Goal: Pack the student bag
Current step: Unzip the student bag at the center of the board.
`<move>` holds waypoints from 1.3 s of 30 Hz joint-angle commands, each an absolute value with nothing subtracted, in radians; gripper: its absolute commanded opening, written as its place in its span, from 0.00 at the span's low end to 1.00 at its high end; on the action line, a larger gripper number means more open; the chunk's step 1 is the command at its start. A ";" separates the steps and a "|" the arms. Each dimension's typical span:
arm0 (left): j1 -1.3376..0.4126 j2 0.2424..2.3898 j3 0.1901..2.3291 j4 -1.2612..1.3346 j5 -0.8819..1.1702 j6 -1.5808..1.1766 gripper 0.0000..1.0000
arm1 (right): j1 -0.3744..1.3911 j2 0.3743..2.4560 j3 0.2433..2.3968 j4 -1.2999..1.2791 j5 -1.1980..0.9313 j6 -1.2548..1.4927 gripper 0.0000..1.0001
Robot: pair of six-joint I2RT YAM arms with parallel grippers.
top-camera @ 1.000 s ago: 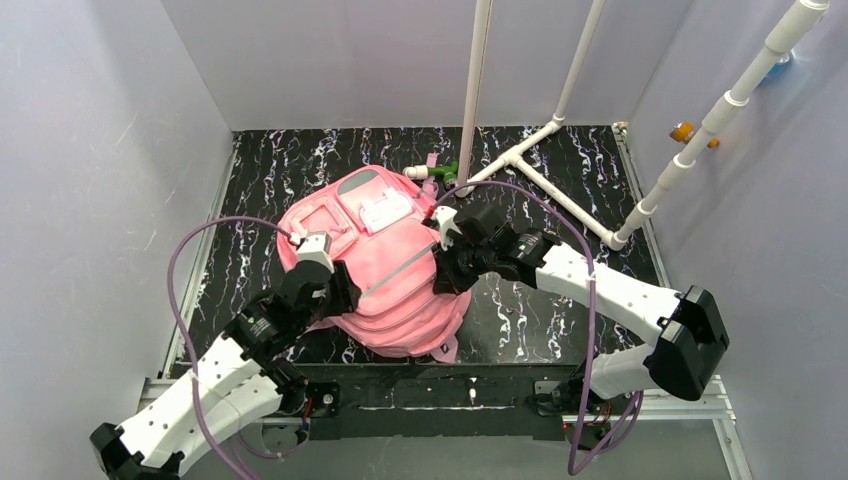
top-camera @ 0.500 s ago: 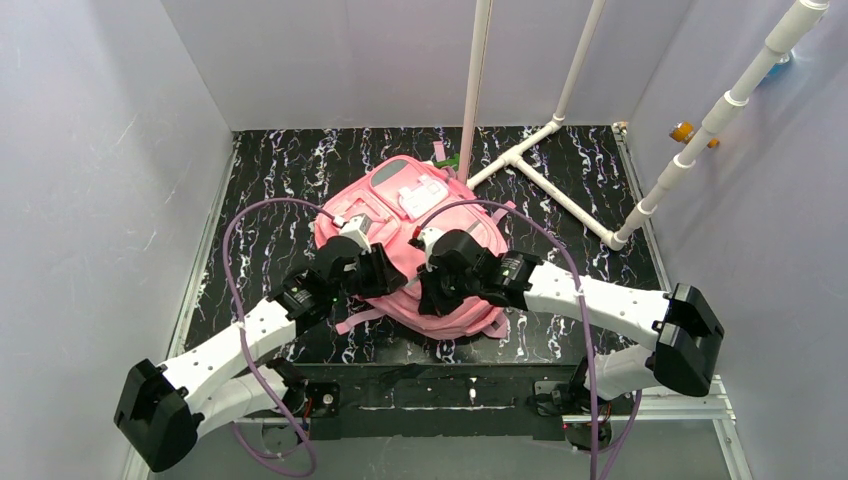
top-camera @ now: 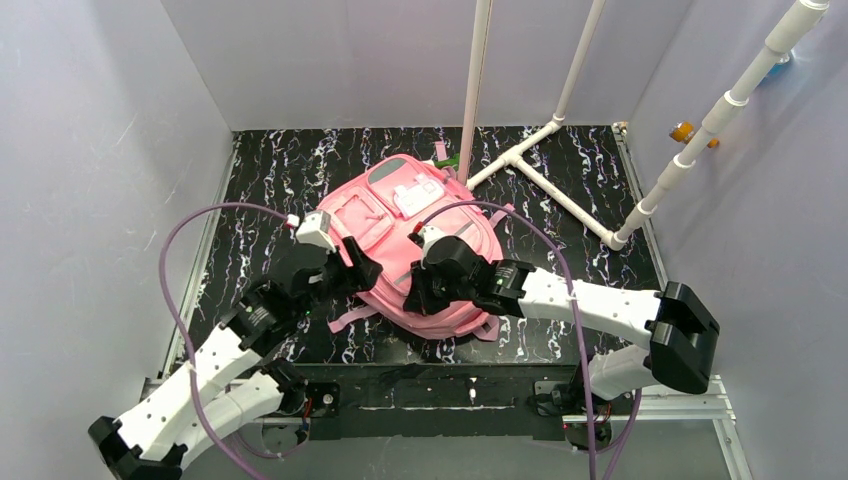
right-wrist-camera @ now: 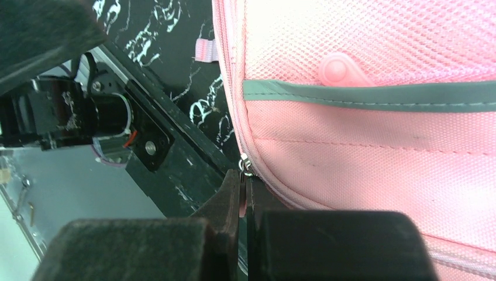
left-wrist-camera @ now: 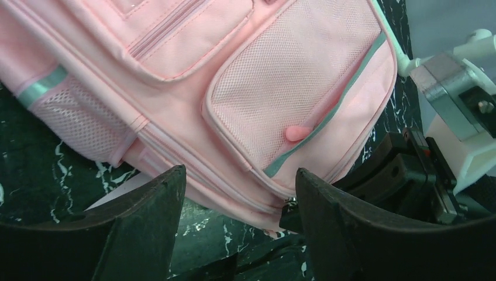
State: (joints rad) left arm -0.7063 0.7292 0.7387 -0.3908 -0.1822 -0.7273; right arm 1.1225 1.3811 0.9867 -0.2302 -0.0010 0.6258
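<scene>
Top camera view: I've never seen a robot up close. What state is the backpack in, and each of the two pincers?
student bag: lying front-up on the table, visible zips look closed.
left pincer: open, holding nothing, over the bag's lower edge.
right pincer: shut, apparently pinching the metal zipper pull at the bag's edge.

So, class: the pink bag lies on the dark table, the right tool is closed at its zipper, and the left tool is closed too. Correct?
No: the left tool is open, fingers apart over the student bag, as the left wrist view shows. The rest is right.
</scene>
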 commanded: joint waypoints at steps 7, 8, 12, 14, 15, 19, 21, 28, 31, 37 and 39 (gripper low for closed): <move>-0.705 0.521 0.785 -0.514 -0.310 -0.653 0.72 | 1.211 1.496 1.078 -0.029 0.165 0.767 0.01; -0.705 0.519 0.781 -0.513 -0.321 -0.649 0.72 | 1.212 1.498 1.068 -0.017 0.176 0.775 0.01; -0.705 0.576 0.752 -0.495 -0.421 -0.645 0.75 | 1.212 1.428 0.959 0.075 0.217 0.788 0.01; -0.696 0.645 0.766 -0.479 -0.446 -0.637 0.77 | 1.210 1.388 0.929 0.076 0.224 0.782 0.01; -0.686 0.686 0.779 -0.463 -0.434 -0.628 0.78 | 1.209 1.373 0.927 0.060 0.224 0.774 0.01; -0.638 0.853 0.844 -0.396 -0.328 -0.597 0.76 | 1.209 1.335 0.908 0.002 0.232 0.761 0.01; -0.619 0.912 0.856 -0.365 -0.285 -0.592 0.69 | 1.209 1.316 0.881 0.003 0.229 0.770 0.01; -0.575 1.030 0.813 -0.219 -0.137 -0.527 0.27 | 1.209 1.306 0.878 0.005 0.203 0.772 0.01; -0.571 1.053 0.780 -0.146 -0.011 -0.535 0.21 | 1.209 1.328 0.893 0.003 0.179 0.770 0.01; -0.571 1.061 0.721 -0.093 0.140 -0.626 0.11 | 1.216 1.409 0.953 0.069 0.162 0.803 0.01; -0.571 1.039 0.687 -0.081 0.158 -0.657 0.09 | 1.216 1.469 0.997 0.116 0.151 0.803 0.01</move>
